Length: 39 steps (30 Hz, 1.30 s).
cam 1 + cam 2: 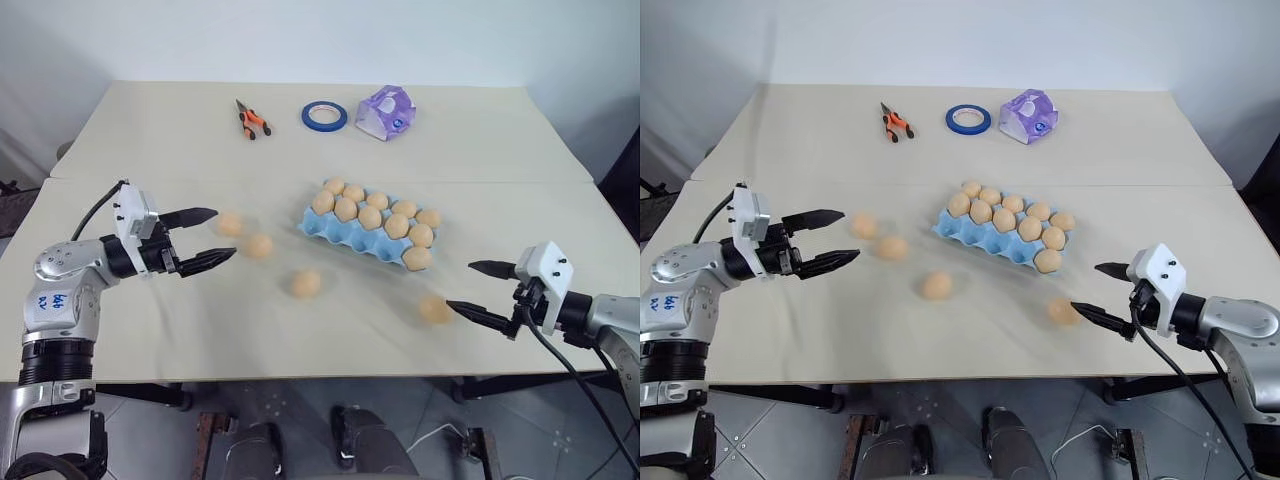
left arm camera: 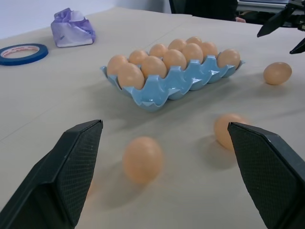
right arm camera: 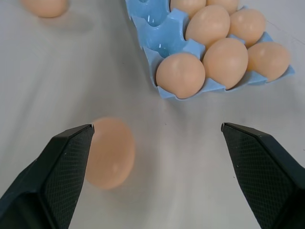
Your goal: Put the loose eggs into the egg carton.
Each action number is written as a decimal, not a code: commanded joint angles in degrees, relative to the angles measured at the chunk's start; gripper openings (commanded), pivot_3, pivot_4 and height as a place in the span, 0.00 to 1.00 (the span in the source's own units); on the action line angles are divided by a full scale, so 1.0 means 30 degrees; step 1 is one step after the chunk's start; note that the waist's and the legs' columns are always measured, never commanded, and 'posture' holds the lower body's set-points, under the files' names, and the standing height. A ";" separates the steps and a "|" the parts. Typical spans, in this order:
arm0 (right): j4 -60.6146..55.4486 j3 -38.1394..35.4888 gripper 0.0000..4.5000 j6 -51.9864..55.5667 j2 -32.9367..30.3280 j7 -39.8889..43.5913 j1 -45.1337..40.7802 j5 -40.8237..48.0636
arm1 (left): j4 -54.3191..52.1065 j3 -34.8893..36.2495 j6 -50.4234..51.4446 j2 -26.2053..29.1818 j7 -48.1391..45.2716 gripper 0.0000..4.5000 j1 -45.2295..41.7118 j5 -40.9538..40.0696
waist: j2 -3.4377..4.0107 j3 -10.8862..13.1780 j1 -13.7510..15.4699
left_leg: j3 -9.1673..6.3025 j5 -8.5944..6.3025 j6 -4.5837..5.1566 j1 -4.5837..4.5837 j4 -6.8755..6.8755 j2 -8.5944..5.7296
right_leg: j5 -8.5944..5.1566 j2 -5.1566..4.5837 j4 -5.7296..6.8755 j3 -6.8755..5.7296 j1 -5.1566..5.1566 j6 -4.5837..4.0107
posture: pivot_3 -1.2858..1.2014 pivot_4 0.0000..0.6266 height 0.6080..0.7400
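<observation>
The light blue egg carton (image 1: 355,240) lies right of the table's middle, with tan eggs in most cups and its front row mostly bare. Several loose eggs rest on the table. One egg (image 1: 229,224) and a second (image 1: 259,245) lie just beyond my left gripper (image 1: 222,233), which is open and level. A third egg (image 1: 307,283) sits nearer the front. Another egg (image 1: 435,309) lies by the lower fingertip of my open right gripper (image 1: 460,285); in the right wrist view this egg (image 3: 112,152) sits beside one finger (image 3: 52,181).
Orange-handled pliers (image 1: 252,120), a blue tape ring (image 1: 325,116) and a purple faceted packet (image 1: 386,112) lie at the far side of the table. A seam crosses the tabletop behind the carton. The table's front edge runs just below both grippers.
</observation>
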 commanded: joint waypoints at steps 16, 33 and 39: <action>-0.6729 -0.3089 1.00 0.4156 0.2449 -0.5444 0.2870 0.2805 | 0.0778 -0.1003 -0.0473 -0.0892 -0.1482 0.99 -0.1268 0.0035 | 0.0000 -0.0001 0.0041 | -0.0020 0.0002 -0.0013 0.0001 0.0017 0.0002 | -0.0007 0.0001 0.0050 -0.0008 0.0000 -0.0012 | 0.52 0.24 1.00; -1.2377 -0.1696 1.00 0.0815 0.8859 -0.9798 1.1388 0.0390 | 0.2539 -0.1552 -0.3092 -0.3101 -0.6027 0.99 -0.1970 -0.0764 | -0.0030 -0.0025 -0.0069 | -0.0024 0.0034 -0.0045 0.0029 0.0025 -0.0019 | -0.0030 -0.0005 0.0056 -0.0004 0.0024 -0.0101 | 0.52 0.24 1.00; -1.0401 0.0132 1.00 0.0688 0.9317 -1.0623 0.9056 -0.0655 | 0.3091 -0.1365 -0.3994 -0.3312 -0.6628 0.99 -0.1757 -0.0893 | -0.0059 -0.0042 -0.0105 | -0.0028 0.0061 -0.0019 0.0034 0.0026 -0.0031 | -0.0134 -0.0018 0.0032 0.0009 0.0048 -0.0332 | 0.52 0.24 1.00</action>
